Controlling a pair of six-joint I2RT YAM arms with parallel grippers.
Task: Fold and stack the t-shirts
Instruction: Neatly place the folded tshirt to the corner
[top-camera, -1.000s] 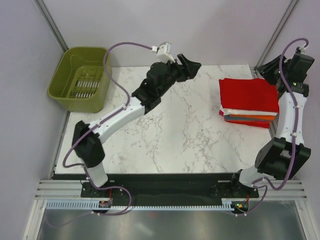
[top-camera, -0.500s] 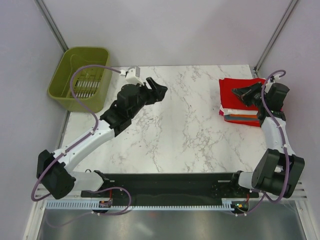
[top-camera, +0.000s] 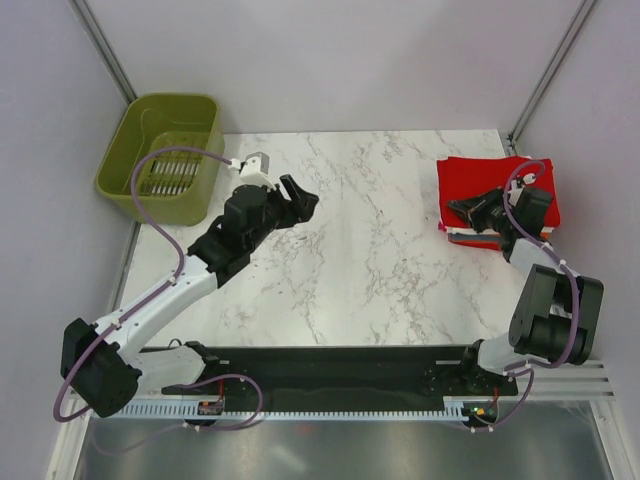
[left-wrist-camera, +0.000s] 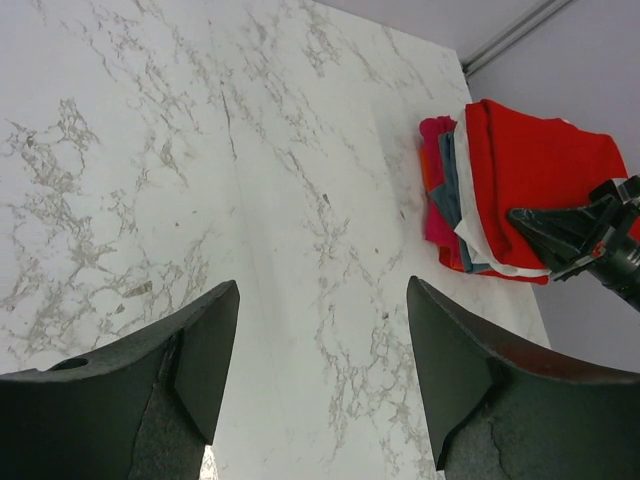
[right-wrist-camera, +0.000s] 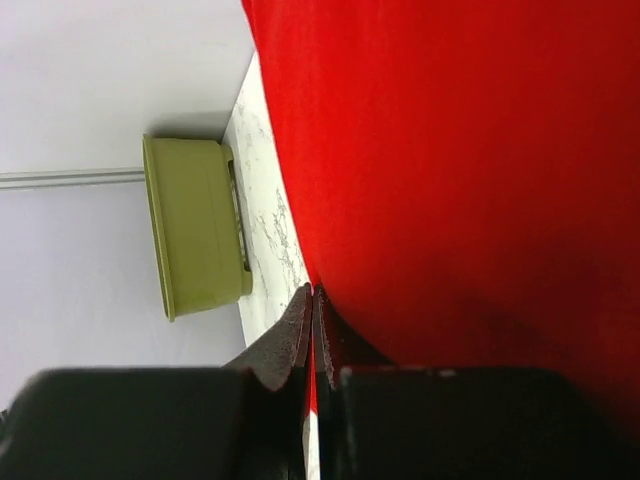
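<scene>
Over red t-shirt (top-camera: 482, 178), closed right end effector (top-camera: 453, 207)

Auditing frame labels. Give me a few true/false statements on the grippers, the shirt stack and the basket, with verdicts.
1. The left gripper is open and holds nothing. True.
2. The stack of t-shirts sits inside the basket. False: it lies on the table, at the far right; no shirt shows in the basket.
3. The top shirt of the stack is red. True.
4. The right gripper is wide open above the table's middle. False: it is shut, at the stack's left edge.
</scene>
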